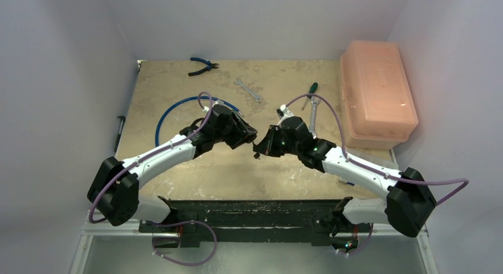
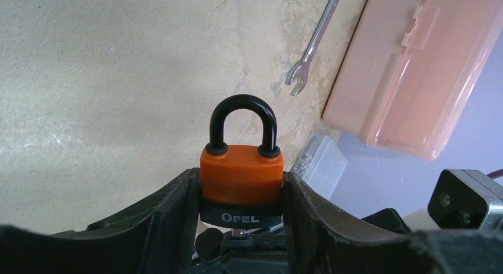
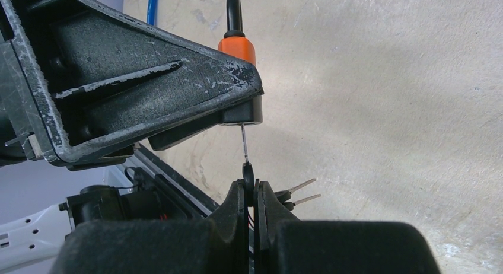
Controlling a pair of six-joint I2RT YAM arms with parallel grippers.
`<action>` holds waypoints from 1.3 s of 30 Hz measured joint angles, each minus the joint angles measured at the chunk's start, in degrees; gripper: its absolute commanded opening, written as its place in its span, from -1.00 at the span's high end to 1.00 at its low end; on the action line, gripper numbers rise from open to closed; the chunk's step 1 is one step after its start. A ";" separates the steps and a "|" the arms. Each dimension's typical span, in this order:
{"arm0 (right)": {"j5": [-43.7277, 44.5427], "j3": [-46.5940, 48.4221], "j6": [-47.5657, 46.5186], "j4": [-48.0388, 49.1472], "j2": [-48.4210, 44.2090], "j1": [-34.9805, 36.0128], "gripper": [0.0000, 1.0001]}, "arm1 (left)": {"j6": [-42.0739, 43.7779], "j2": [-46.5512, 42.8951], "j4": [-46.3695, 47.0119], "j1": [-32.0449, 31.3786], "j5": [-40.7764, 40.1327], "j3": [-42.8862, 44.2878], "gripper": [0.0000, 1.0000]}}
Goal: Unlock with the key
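My left jaws clamp the orange padlock [image 2: 240, 173] above the tabletop's middle, shackle pointing out past them. My right jaws pinch the key [image 3: 248, 172], blade aligned lengthwise with the padlock, tip meeting its base.

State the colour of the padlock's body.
Orange, on a black base; the padlock shows best in the left wrist view.
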 measured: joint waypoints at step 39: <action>-5.38 3.52 4.31 -0.07 4.00 -2.97 1.00 | -0.02 -1.60 3.89 0.39 -2.80 -2.89 1.00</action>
